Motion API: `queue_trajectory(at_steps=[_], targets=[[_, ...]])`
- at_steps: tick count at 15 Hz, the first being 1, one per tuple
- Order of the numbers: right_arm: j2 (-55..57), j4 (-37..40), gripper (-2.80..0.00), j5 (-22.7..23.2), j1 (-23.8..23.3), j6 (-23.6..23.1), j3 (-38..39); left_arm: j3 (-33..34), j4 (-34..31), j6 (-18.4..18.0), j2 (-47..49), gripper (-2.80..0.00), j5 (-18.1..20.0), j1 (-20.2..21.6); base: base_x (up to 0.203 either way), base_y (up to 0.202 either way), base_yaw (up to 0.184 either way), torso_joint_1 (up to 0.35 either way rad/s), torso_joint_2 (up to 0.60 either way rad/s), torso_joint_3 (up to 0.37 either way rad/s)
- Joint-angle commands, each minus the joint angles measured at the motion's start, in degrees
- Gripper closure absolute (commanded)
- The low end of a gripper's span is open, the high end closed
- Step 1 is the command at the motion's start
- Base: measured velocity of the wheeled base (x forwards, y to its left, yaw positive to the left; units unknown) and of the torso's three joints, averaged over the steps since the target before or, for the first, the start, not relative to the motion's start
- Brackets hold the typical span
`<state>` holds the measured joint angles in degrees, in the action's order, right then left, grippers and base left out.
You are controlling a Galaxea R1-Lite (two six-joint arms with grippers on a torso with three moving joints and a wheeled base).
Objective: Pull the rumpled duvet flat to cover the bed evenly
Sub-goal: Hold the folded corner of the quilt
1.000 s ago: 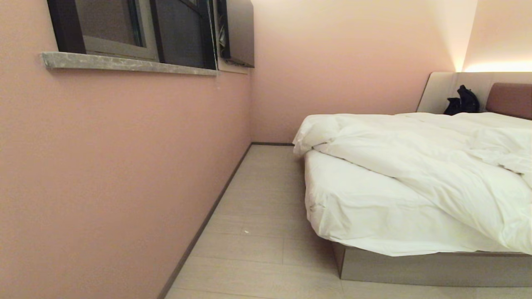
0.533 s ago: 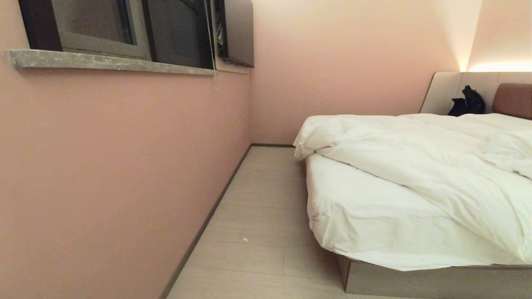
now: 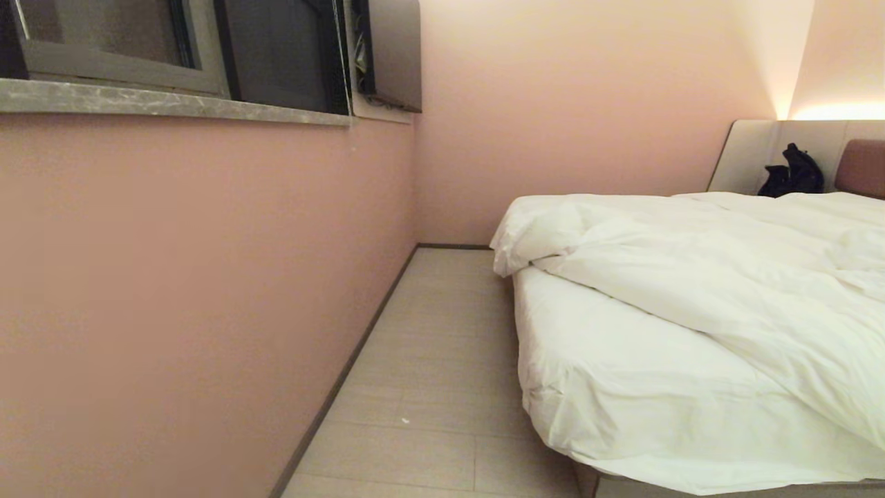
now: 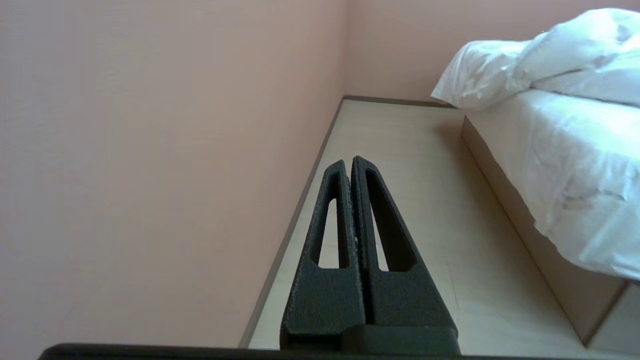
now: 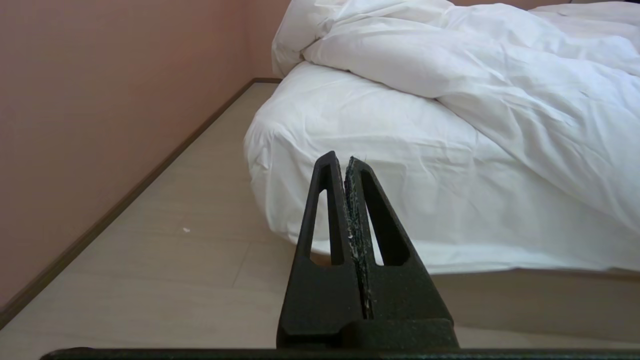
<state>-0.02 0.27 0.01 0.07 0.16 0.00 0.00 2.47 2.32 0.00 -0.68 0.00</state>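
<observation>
Bed (image 3: pixel 553 387) fills the right of the head view, a low platform with a bare stretch of white mattress sheet (image 3: pixel 622 387) showing at its near corner. Over it lies the duvet (image 3: pixel 726 277), heaped back toward the headboard (image 3: pixel 861 166) and slanting across the mattress, so the near corner and the side by the pink wall (image 3: pixel 207 277) are uncovered. Its bunched corner (image 3: pixel 515 238) hangs slightly over the mattress edge on the wall side.

Judging by its puffed folds and soft creases, the duvet is bulky but fairly light, limp, and likely to drag and bunch rather than slide as one piece. A pinch on a thick fold should hold; thin cover fabric alone may slip. The best hold looks to be the bunched corner or the long folded edge (image 3: pixel 657 304) running across the mattress, pulled toward the foot.

A dark bag (image 3: pixel 792 173) sits by the headboard.

Neither arm reaches the duvet yet. The left gripper (image 4: pixel 347 167) points along the floor (image 3: pixel 429 360) beside the wall, fingers pressed together and empty. The right gripper (image 5: pixel 345 165) faces the mattress corner, fingers likewise closed on nothing.
</observation>
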Motion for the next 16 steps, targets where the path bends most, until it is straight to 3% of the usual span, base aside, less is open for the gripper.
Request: queue_trajectory(at_steps=[1, 8, 13, 16], targets=[[0.02, 0.0, 0.0, -0.01, 0.01, 0.02, 0.0, 0.0, 0.07, 0.06, 0.0, 0.0, -0.02, 0.0, 0.197, 0.0, 0.0, -0.005, 0.0, 0.002], [0.02, 0.0, 0.0, -0.01, 0.01, 0.02, 0.0, 0.0, -0.01, 0.23, 0.0, 0.0, -0.02, 0.0, 0.185, 0.0, -0.001, 0.004, 0.0, 0.004], [0.02, 0.0, 0.0, -0.01, 0.01, 0.02, 0.0, 0.0, -0.01, 0.14, 0.0, 0.0, -0.02, 0.0, 0.0, 0.0, 0.0, 0.0, 0.0, 0.0], [0.02, 0.0, 0.0, -0.01, 0.01, 0.02, 0.0, 0.0, -0.01, 0.14, 0.0, 0.0, -0.02, -0.08, 0.001, -0.113, 0.0, 0.003, 0.0, 0.003]])
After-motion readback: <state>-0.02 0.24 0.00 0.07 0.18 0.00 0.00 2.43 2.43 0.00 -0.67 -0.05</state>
